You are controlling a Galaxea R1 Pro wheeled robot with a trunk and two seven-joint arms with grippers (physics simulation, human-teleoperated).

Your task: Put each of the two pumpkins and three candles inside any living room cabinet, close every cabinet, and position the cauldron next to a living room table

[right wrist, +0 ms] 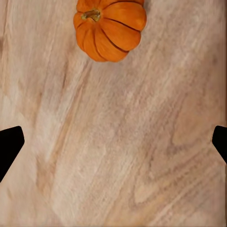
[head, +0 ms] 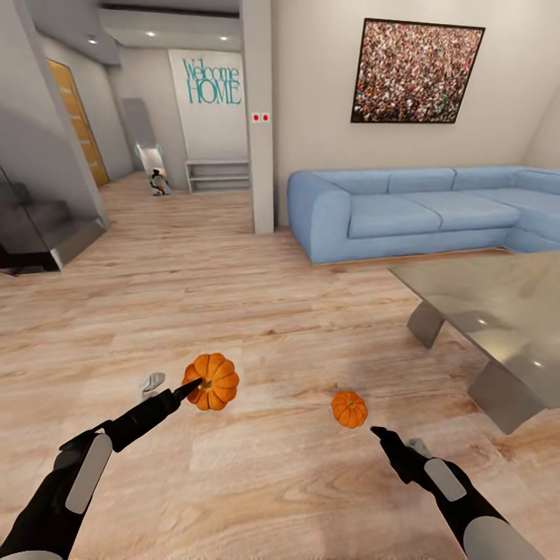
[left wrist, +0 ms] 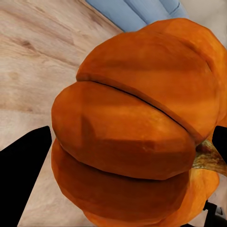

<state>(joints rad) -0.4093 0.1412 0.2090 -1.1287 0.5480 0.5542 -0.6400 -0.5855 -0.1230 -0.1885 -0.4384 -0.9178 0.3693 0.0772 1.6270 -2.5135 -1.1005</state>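
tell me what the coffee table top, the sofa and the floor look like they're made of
Coffee table top: looks like grey-tinted glass, glossy, with pale reflections on it.
Sofa: seems to be matte blue fabric with soft seamed cushions, though leather can't be ruled out.
Floor: light wood planks with visible grain, low sheen.

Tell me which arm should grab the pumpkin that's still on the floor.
Right. The right gripper is open and empty beside the loose pumpkin; the left gripper already holds the other pumpkin.

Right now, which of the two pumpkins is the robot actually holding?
The bigger-looking pumpkin, held off the floor between the left arm's jaws. The other pumpkin sits alone on the wood floor, ahead of the right arm's open jaws and untouched.
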